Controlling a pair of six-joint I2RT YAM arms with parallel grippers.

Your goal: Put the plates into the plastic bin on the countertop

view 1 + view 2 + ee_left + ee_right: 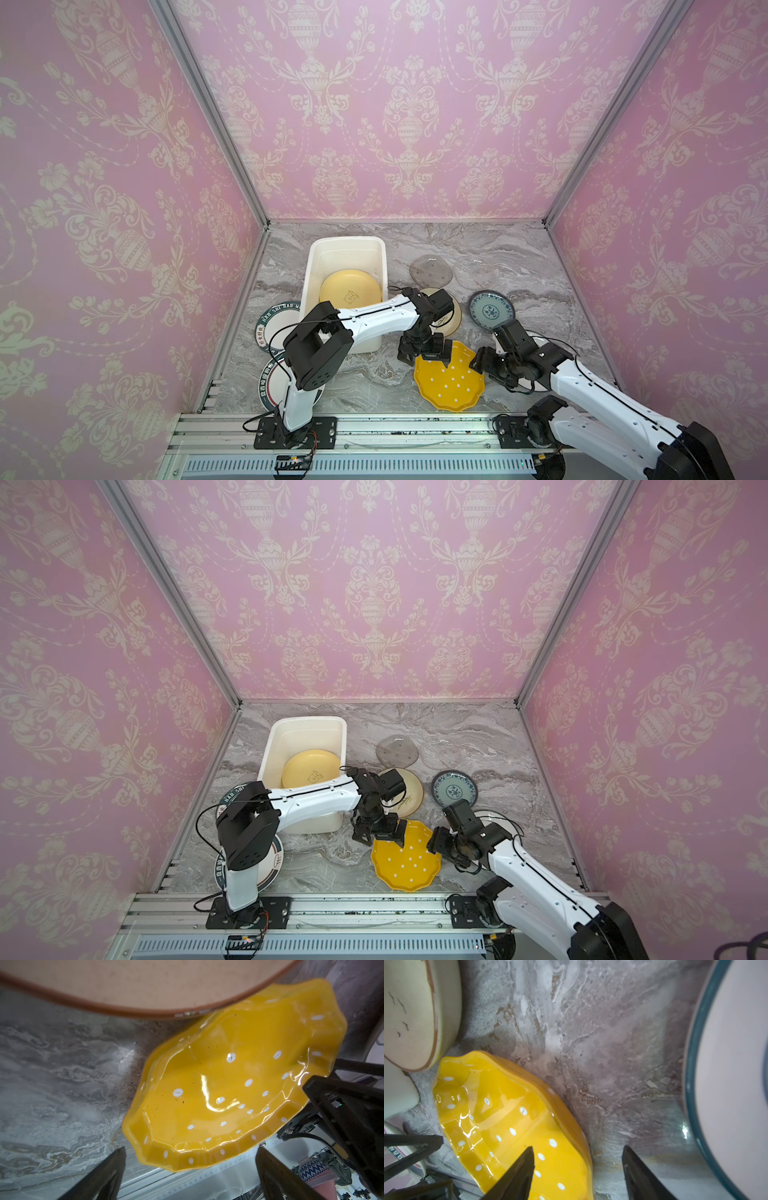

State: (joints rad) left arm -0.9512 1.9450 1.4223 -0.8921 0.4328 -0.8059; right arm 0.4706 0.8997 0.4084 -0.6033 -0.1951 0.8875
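The dark-rimmed plate point(276, 321) bears white rim lettering point(279, 308) (too blurred to read surely).

dotted plate point(449, 380): yellow, white dots | bin point(345, 238): white | plain plate point(349, 291): pale yellow | blue plate point(491, 311): blue-and-white pattern | glass plate point(430, 270): grey | rimmed plate point(274, 320): white, dark green rim | table point(519, 257): grey marble | wall point(415, 124): pink, cream damask

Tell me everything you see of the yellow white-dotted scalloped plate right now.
The glossy yellow white-dotted scalloped plate, ceramic-looking, sits face up on the grey marble countertop, outside the white plastic bin. The open left claw brackets its left rim; the open right claw straddles its right rim. Neither grips it.
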